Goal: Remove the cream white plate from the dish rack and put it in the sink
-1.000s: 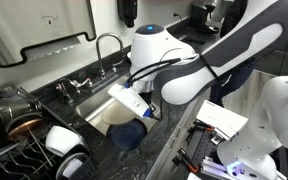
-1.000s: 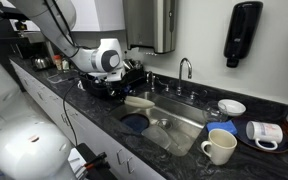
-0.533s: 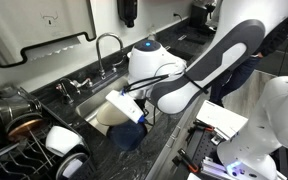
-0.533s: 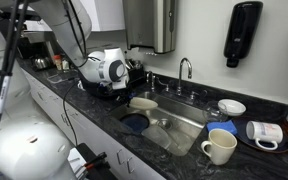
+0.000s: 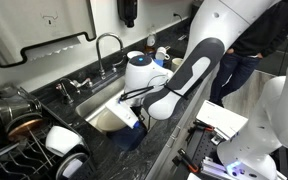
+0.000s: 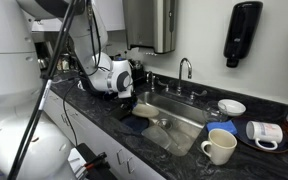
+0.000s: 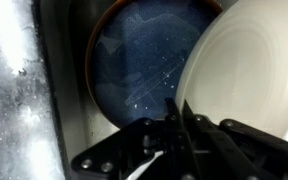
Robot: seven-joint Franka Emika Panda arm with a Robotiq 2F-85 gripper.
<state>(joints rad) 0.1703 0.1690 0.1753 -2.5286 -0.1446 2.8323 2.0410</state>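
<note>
My gripper [image 7: 181, 112] is shut on the rim of the cream white plate [image 7: 249, 70], which fills the right of the wrist view. The plate [image 5: 106, 120] hangs tilted and low inside the sink [image 5: 92, 100], over a dark-blue round dish [image 7: 144, 65] that lies on the sink floor. In both exterior views the arm bends down into the basin, with the gripper [image 5: 127, 115] at the plate's edge. The plate [image 6: 144, 109] shows just below the wrist at the near end of the sink [image 6: 184, 122]. The black wire dish rack [image 5: 12, 158] stands apart at the lower left.
White bowls [image 5: 64, 142] and pans sit in and beside the rack. An arched faucet [image 5: 106, 50] rises behind the sink. A mug [image 6: 220, 147], a bowl [image 6: 231, 107] and cups stand on the dark counter on the other side of the basin.
The arm has carried the plate down into the sink, from above the basin to just over the blue dish. The gripper has stayed shut on the rim.
</note>
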